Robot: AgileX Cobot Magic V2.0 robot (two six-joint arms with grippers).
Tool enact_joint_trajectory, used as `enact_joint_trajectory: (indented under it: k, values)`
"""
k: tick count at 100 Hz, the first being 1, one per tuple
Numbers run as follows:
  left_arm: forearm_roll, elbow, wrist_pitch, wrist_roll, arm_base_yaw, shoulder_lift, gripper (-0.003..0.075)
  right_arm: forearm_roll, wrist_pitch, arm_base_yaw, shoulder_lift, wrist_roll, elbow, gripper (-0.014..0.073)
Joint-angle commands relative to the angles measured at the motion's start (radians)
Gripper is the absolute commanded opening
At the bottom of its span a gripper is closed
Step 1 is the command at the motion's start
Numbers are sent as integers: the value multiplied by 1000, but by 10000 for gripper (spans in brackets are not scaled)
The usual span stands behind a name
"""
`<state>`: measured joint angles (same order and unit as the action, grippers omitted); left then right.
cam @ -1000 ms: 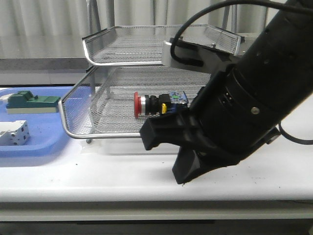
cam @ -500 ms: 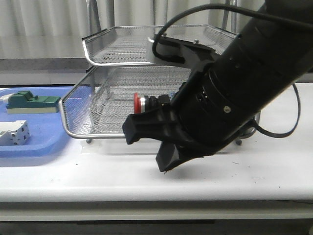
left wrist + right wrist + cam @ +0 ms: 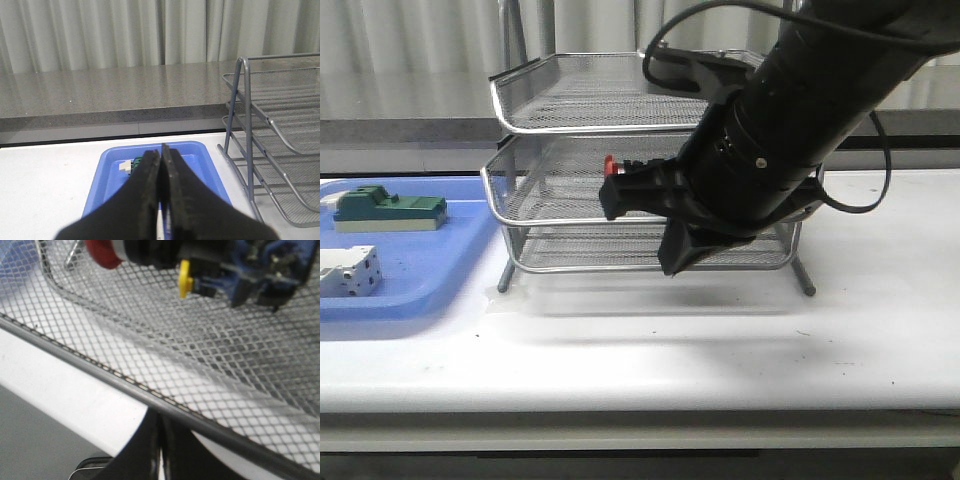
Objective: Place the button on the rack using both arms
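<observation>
The button (image 3: 609, 165) lies on its side on the mesh of the rack's (image 3: 550, 110) middle tier. Only its red cap shows past my right arm in the front view. The right wrist view has the button (image 3: 150, 252) close up, with its red cap, yellow bit and blue end. My right gripper (image 3: 161, 425) is shut and empty, just under that tier's front rim. In the front view the right gripper (image 3: 672, 262) stands before the rack. My left gripper (image 3: 161, 152) is shut on nothing high in front of the blue tray, left of the rack (image 3: 250, 145).
A flat blue tray (image 3: 420, 290) lies left of the rack, holding a green block (image 3: 390, 208) and a white-grey block (image 3: 348, 272). The white table (image 3: 620, 350) runs along the front. A grey ledge and curtains stand behind.
My right arm has swung left and in toward the rack. The tier holding the button has moved up and back from over the blue tray, and the bottom tier and legs now show.
</observation>
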<state>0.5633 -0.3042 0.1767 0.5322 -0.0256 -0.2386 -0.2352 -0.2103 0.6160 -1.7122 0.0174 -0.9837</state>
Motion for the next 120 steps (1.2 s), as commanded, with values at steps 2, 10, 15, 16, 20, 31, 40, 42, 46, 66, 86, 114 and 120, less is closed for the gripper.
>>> enact_joint_trajectory:
  k: [2, 10, 15, 16, 20, 31, 40, 42, 46, 66, 86, 114, 120]
  values:
    - [14, -26, -74, -9, 4, -7, -20, 23, 63, -22, 38, 0, -33, -57]
    - [14, -26, -74, -9, 4, -7, -20, 35, 65, -41, 35, 0, -41, -57]
    - [14, -26, -74, -9, 4, -7, -20, 42, 67, -54, 33, 0, -46, -57]
    - [14, -26, -74, -9, 4, -7, -20, 44, 67, -58, 33, 0, -48, -57]
    - [14, -26, -74, -9, 4, -7, -20, 50, 68, -69, 32, 0, -55, -57]
    - [14, -26, -74, -9, 4, -7, -20, 59, 60, -99, 23, 0, -79, -57]
    - [14, -26, -74, -9, 4, -7, -20, 61, 44, -114, 21, 0, -95, -57]
    - [14, -26, -74, -9, 4, -7, -20, 61, 39, -115, 21, 0, -97, -57]
    - [14, -26, -74, -9, 4, -7, -20, 61, 28, -115, 21, 0, -100, -57]
    - [14, -26, -74, -9, 4, -7, -20, 60, -46, -102, 38, 0, -105, -57]
    - [14, -26, -74, -9, 4, -7, -20, 61, -96, -102, 122, 1, -92, -57]
    - [14, -26, -74, -9, 4, -7, -20, 116, -100, -154, 304, 1, -10, -57]
    - [14, -26, -74, -9, 4, -7, -20, 131, -100, -185, 352, 1, 16, -57]
